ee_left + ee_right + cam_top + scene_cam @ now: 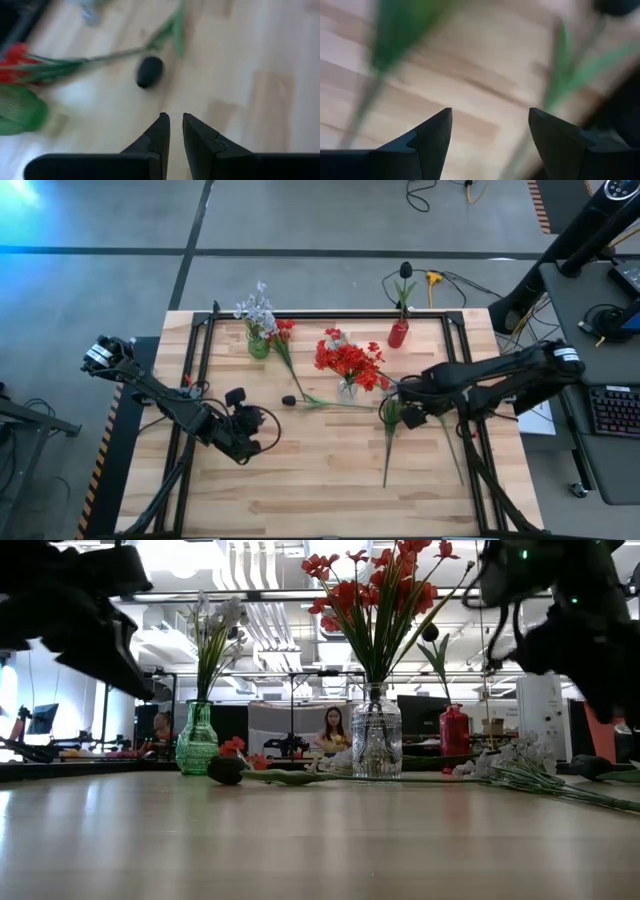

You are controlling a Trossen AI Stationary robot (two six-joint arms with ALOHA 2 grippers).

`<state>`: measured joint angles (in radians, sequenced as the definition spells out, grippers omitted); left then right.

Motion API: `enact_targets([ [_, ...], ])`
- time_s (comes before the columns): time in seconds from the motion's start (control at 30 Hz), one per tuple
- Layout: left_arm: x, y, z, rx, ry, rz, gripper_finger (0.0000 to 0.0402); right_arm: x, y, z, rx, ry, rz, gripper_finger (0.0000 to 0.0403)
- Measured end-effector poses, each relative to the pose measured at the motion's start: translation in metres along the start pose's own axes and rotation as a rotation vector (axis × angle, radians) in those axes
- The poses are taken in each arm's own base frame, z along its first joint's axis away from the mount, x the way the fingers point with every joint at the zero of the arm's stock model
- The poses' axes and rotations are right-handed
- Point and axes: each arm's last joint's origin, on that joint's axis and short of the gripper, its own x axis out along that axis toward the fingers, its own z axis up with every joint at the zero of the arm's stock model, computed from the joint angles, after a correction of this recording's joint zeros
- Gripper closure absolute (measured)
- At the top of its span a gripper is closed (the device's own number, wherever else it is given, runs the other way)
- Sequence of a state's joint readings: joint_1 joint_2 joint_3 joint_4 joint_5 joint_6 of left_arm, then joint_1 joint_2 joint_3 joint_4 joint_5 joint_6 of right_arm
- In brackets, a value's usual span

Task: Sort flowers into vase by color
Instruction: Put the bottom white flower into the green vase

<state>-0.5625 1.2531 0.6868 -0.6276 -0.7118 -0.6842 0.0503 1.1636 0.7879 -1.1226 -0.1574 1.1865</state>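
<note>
Red flowers point(349, 360) already stand in the clear vase point(347, 389) at mid-table, pale ones point(256, 308) in the green vase point(259, 345) toward the back left, and one dark bloom point(405, 270) in the red vase point(398, 334) at the back right. Still loose on the table point(330, 480): a dark-headed flower point(289, 400) whose stem runs toward the clear vase, a red stem point(284, 330) lying just beside the green vase, and green stems point(388, 442) near the right gripper point(395, 412).

The step in hand looks like a pick of one of those loose stems on the right. The right gripper hovers over them, right of the clear vase, its fingers spread wide with nothing between them; its wrist view shows only wood and blurred green under the gap. The next move probably calls for lowering so the fingers straddle one thin stem alone, closing, then lifting clear of the red bouquet close by. Which colour that stem carries I cannot tell from above.

The left gripper point(247, 440) waits over the front-left of the table, fingers nearly together and empty, the dark bloom ahead of it.

The surface is pale wood planking with a dark frame along its edges. Beyond it lies a grey floor with cables, a desk with a keyboard point(611, 410) on the right, and, in the low view, a bright office where a person point(331, 727) sits far back
</note>
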Motion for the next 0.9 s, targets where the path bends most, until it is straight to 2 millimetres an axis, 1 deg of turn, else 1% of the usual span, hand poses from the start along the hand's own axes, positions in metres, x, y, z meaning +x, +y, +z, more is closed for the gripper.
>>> enact_targets([
  [0.1,0.000,0.002,0.002,-0.057,-0.064,0.067,0.0365,-0.004,0.009,0.002,-0.015,-0.116,0.100,0.0147],
  [0.27,-0.001,0.000,0.002,-0.073,-0.069,0.056,0.0365,-0.002,0.025,0.001,-0.065,-0.227,0.182,0.0148],
  [0.37,-0.002,-0.001,0.002,-0.075,-0.067,0.046,0.0365,0.003,0.034,-0.001,-0.084,-0.234,0.197,0.0145],
  [0.5,-0.002,-0.002,0.003,-0.088,-0.078,0.037,0.0365,0.012,0.040,-0.005,-0.059,-0.243,0.171,0.0145],
  [0.67,-0.002,-0.003,0.005,-0.109,-0.105,0.035,0.0365,0.026,0.048,-0.009,-0.039,-0.243,0.116,0.0141],
  [0.9,-0.002,-0.004,0.007,-0.128,-0.144,0.059,0.0365,0.049,0.066,-0.012,-0.010,-0.234,0.126,0.0132],
])
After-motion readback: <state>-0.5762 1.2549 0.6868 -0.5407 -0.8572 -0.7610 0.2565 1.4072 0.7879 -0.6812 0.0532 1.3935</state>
